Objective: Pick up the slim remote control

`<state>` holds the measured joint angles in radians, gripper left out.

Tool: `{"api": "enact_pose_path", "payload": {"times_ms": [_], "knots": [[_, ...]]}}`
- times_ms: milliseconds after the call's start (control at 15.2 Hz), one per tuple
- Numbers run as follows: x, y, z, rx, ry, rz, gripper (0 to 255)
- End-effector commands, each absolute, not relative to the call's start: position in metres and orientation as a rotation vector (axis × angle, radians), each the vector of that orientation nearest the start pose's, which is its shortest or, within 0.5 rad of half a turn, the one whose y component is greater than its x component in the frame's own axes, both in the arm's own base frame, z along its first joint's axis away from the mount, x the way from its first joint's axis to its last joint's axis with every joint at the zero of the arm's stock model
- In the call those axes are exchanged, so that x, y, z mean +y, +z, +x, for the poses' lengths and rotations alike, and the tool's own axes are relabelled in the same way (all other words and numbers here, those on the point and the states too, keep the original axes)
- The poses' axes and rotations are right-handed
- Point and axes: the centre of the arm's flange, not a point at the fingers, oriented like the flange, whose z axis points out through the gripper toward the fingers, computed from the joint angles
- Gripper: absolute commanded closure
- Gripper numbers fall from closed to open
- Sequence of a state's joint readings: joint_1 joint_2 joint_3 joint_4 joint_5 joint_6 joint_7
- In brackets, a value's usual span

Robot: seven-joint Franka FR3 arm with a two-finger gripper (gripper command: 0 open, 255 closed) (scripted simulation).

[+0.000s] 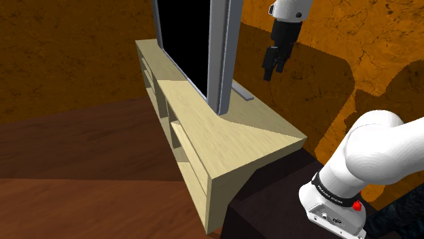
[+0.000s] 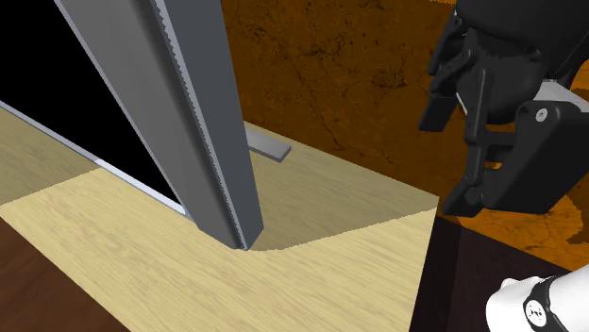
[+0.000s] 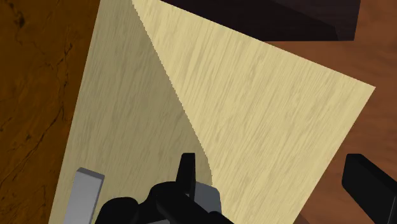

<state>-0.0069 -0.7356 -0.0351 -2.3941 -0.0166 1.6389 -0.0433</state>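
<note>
The slim remote control (image 1: 243, 93) is a flat grey bar lying on the pale wooden TV stand (image 1: 231, 139), just behind the television's edge. It also shows as a grey strip (image 2: 267, 144) past the screen's corner, and beside the left finger in the wrist view (image 3: 86, 194). My black gripper (image 1: 273, 66) hangs in the air above and to the right of the remote, apart from it, pointing down. Its fingers (image 3: 186, 170) stand wide apart with nothing between them. In the second exterior view the gripper (image 2: 455, 141) looms at the upper right.
A large flat television (image 1: 193, 41) with a grey frame stands on the stand to the left of the remote in the shoulder view. The stand has open shelves (image 1: 166, 102). An orange-brown wall (image 1: 68, 54) lies behind it, and dark wooden floor (image 1: 81, 156) below.
</note>
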Motion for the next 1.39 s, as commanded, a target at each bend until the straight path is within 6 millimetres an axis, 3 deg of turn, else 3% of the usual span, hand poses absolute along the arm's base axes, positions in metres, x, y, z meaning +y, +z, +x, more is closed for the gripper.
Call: {"api": "enact_pose_path", "payload": {"times_ms": [0,1320], "knots": [[-0.018,0.562,0.324,-0.019,0.031,-3.134,0],[-0.179,0.423,0.480,0.143,0.020,-3.125,0]]}}
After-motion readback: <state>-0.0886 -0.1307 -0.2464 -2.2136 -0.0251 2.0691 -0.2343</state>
